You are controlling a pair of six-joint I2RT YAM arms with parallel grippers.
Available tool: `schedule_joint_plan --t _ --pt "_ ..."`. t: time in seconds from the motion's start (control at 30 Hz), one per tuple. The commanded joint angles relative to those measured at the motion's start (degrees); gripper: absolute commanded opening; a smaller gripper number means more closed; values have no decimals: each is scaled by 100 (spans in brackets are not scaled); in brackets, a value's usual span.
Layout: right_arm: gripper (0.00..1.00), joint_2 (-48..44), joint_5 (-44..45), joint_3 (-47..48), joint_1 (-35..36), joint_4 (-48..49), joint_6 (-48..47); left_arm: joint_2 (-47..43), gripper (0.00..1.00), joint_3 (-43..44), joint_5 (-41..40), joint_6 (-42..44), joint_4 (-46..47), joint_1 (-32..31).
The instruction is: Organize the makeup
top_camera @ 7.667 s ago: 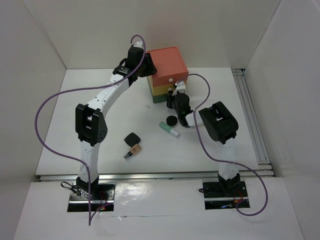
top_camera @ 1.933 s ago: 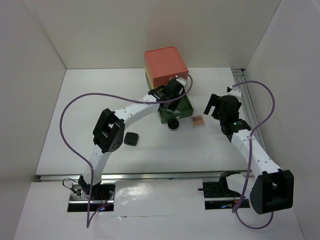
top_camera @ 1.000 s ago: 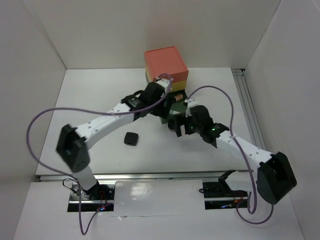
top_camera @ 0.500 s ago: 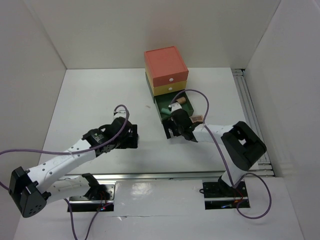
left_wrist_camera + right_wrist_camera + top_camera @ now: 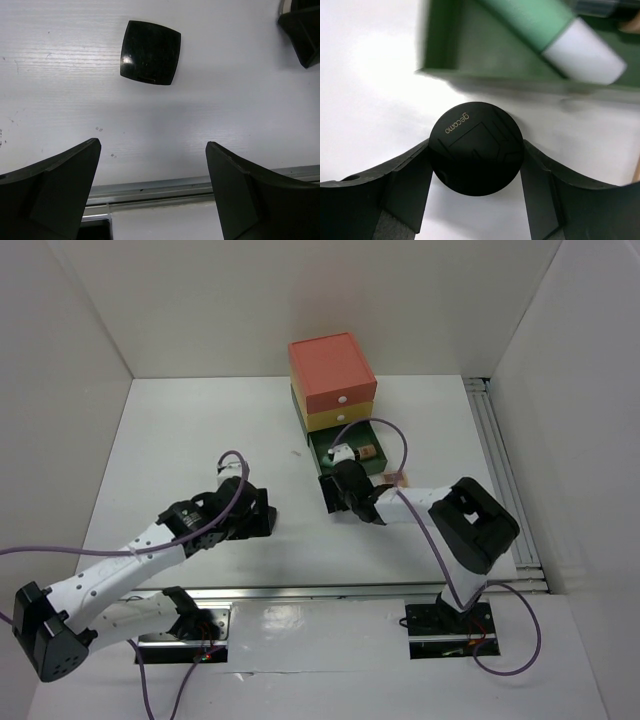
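The round black pot (image 5: 476, 148) is held low over the white table just in front of the open green drawer (image 5: 470, 50). My right gripper (image 5: 476, 147) is shut on the pot, with a finger pressed against each side; in the top view this gripper (image 5: 343, 494) is at the drawer's front edge. A mint tube (image 5: 530, 15) with a white cap lies in the drawer. The black square compact (image 5: 150, 52) lies flat on the table. My left gripper (image 5: 152, 145) hangs wide open above the table, a little short of the compact and holding nothing.
The coral-yellow-green drawer box (image 5: 333, 380) stands at the back middle, with only its green bottom drawer (image 5: 352, 452) pulled out. A small pink palette (image 5: 396, 478) lies to the right of the drawer. The table's metal front rail (image 5: 160, 187) runs below the left fingers.
My left arm has swung back from the drawer box to the near left, over the compact, and opened fully. My right gripper came in and closed round the black pot.
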Motion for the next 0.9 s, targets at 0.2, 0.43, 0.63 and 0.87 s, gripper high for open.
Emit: schedule_joint_plan --t 0.2,0.43,0.63,0.87 --pt "37 -1043 134 1002 217 -550 -414 773 100 -46 135 261 778 132" --pt "37 220 -269 2102 -882 -489 -467 1204 100 -46 293 490 1138 448" --pt "59 1039 -76 2744 -1085 -708 -529 1407 100 -46 627 596 1253 650" --pt "96 612 -15 2657 -1147 -700 -458 1635 100 -99 627 763 1551 756"
